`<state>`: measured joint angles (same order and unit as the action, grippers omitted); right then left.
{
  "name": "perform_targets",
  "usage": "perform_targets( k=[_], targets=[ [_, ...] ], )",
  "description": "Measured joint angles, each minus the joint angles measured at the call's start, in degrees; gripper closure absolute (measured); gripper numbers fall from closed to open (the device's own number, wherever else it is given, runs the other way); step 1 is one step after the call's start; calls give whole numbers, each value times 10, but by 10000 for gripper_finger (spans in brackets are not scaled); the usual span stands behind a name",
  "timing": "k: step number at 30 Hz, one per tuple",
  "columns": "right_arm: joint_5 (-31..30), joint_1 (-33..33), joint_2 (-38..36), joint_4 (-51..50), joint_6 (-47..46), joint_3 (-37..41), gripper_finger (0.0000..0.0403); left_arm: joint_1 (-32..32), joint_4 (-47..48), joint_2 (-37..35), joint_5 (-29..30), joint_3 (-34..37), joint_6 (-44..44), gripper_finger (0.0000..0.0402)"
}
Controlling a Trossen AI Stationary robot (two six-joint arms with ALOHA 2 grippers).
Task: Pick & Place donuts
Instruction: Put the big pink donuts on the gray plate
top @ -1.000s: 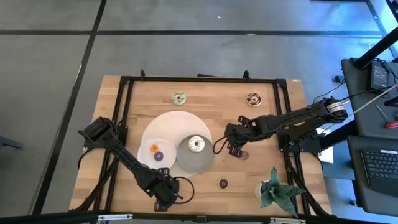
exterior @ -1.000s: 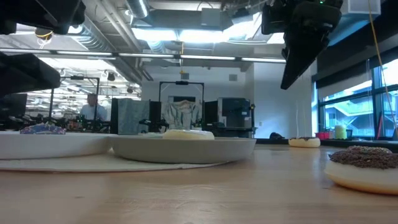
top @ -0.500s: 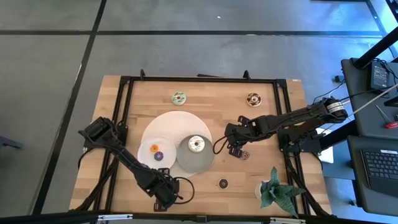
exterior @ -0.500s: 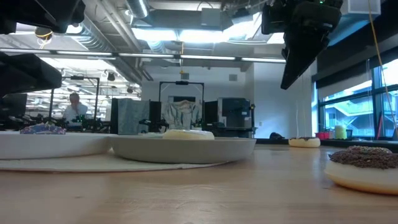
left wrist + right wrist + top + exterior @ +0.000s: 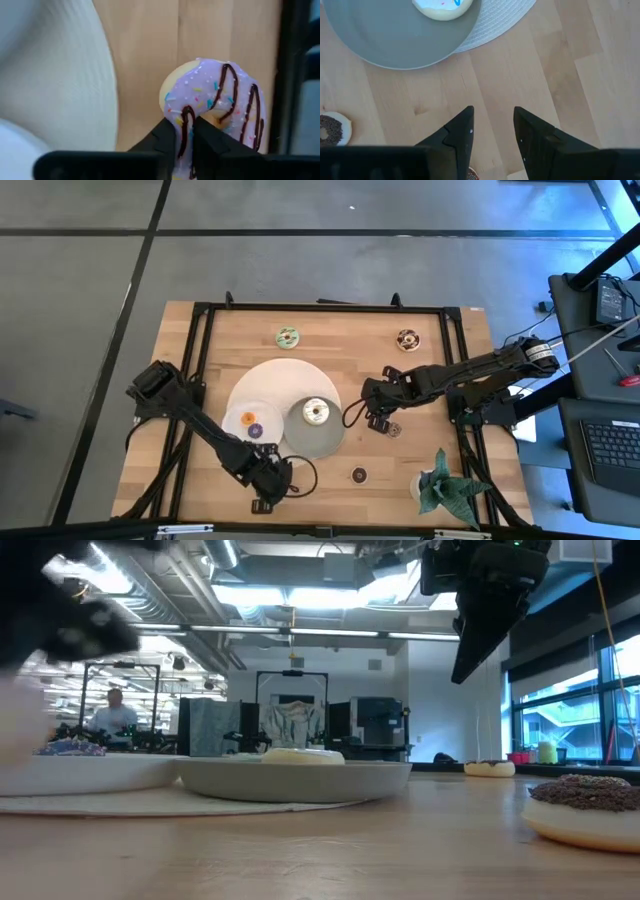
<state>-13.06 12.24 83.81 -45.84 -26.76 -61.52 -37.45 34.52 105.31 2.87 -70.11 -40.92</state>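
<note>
Below, at 7 o'clock on the worktop (image 5: 330,370), the left tool (image 5: 185,142) pinches a purple donut (image 5: 220,105). Right tool (image 5: 492,127), near 3 o'clock, gapes empty beside the grey plate (image 5: 385,45).

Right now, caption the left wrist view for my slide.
Left gripper shut on a purple-iced donut, beside the white plate.

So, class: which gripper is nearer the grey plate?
Right. The right gripper hangs just beside the grey plate; the left gripper, shut on a purple donut, sits farther off, near the table's front edge.
</note>
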Motion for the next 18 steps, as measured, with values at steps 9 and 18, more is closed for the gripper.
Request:
perform_targets(
  k=[9,18],
  targets=[
    [0,0,0,-2,0,0,262,90,-1,-76,90,0,30,366],
    [0,0,0,-4,0,0,262,198,-44,-44,80,4,42,365]
  ],
)
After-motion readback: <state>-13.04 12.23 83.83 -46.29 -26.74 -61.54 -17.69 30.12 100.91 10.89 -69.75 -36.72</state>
